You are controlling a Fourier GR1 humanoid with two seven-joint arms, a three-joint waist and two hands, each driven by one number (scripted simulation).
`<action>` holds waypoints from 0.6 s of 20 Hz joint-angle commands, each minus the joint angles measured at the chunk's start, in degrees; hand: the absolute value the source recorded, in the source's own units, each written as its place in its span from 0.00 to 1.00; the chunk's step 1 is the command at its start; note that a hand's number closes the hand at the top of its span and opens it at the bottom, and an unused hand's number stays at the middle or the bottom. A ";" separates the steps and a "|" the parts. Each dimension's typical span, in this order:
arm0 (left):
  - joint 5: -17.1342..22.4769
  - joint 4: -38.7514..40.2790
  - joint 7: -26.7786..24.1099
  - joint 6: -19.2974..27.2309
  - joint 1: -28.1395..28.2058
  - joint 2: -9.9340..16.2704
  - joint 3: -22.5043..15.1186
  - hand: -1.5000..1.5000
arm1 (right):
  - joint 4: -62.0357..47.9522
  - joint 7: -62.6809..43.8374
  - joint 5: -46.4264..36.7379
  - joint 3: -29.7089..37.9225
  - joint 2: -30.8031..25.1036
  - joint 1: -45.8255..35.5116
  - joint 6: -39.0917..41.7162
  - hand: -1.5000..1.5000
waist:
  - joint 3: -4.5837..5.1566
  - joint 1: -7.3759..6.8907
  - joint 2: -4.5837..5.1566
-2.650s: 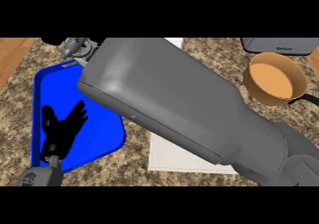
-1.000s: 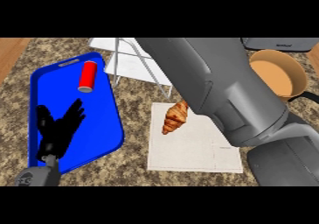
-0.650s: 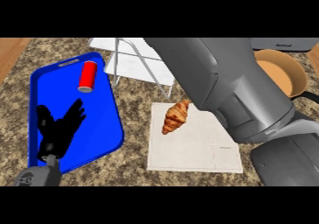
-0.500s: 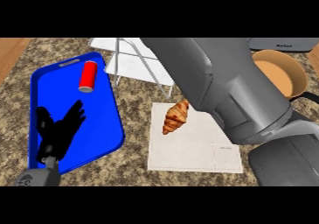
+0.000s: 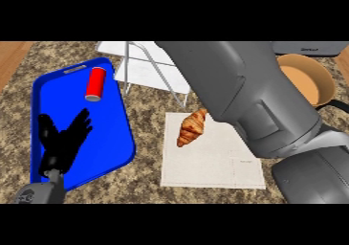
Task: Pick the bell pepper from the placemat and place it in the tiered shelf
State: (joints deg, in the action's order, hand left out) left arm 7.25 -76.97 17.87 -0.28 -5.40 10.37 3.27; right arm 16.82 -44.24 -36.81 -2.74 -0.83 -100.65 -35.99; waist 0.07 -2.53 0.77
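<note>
Far left: my left hand (image 5: 62,141) rests over the blue tray (image 5: 117,143), fingers straight and spread, holding nothing. A red can (image 5: 96,84) lies on its side near the tray's far end, well apart from the hand.

Centre: a white placemat (image 5: 212,167) lies flat on the stone counter (image 5: 148,115). On its upper left corner sits an orange-brown croissant (image 5: 191,128), tilted. No bell pepper is visible on the placemat or anywhere else; the croissant is the only item there. Just beyond the mat stands a white tiered shelf w/ thin wire legs (image 5: 152,64), partly behind my arm.

Right: my right forearm (image 5: 240,95) sweeps up across the view toward the shelf. Its hand is out of sight past the arm's far end, so I can't tell if it's spread, closed or pinching anything. A tan bowl (image 5: 311,81) sits far right, half covered by the arm.

Judgement on the step: if the hand carries the item, I should lower it level over a shelf tier, clear of the wire legs, and release only once it's seated. If not, the bell pepper is the thing to go for.

Hard to see: shelf's far side, right hand, and a grey object (image 5: 311,47) cut off at top right.
</note>
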 commanded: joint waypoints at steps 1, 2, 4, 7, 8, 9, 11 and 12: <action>-0.67 0.70 -1.45 -0.35 0.84 -0.44 -0.64 0.50 | 2.38 2.75 3.09 4.24 -0.59 1.14 -6.73 0.00 | 0.02 -0.27 0.27; 0.50 2.63 -0.99 -0.05 -1.21 -0.08 1.24 0.50 | 4.40 4.27 3.95 4.94 -0.13 3.12 -8.21 0.00 | -0.01 0.87 -0.02; 1.28 0.45 0.43 -0.75 0.15 0.78 1.58 0.50 | 6.00 5.07 5.25 6.68 -0.38 2.83 -9.87 0.00 | -0.05 0.59 -0.23; -0.04 0.77 -0.61 -0.43 -0.26 -0.05 0.28 0.50 | 6.49 5.57 6.52 9.28 -1.79 1.00 -12.56 0.00 | 0.01 0.32 -0.02; -0.54 1.28 -3.21 -0.51 2.55 -0.36 0.24 0.50 | 7.34 6.16 5.99 9.16 -1.75 2.39 -14.94 0.00 | 0.00 0.64 -0.23; -0.88 0.35 0.91 1.79 -1.44 -1.24 -0.16 0.50 | 6.36 4.00 5.10 9.20 -2.82 0.28 -15.46 0.00 | -0.01 1.01 -0.31; -0.66 2.08 -2.63 -0.26 1.34 -0.51 0.32 0.50 | 6.02 3.50 2.97 8.10 -3.15 1.99 -17.63 0.00 | 0.01 1.53 -0.55; 0.49 4.45 -2.87 -1.14 -0.26 0.63 2.09 0.50 | 5.93 1.08 2.13 8.06 -3.87 0.35 -18.43 0.00 | 0.04 2.02 -0.64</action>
State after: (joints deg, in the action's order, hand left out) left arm 7.04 -75.32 16.23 -0.50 -5.15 10.37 4.01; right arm 22.69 -39.62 -32.90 5.20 -3.43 -99.53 -48.56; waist 0.03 -1.41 0.38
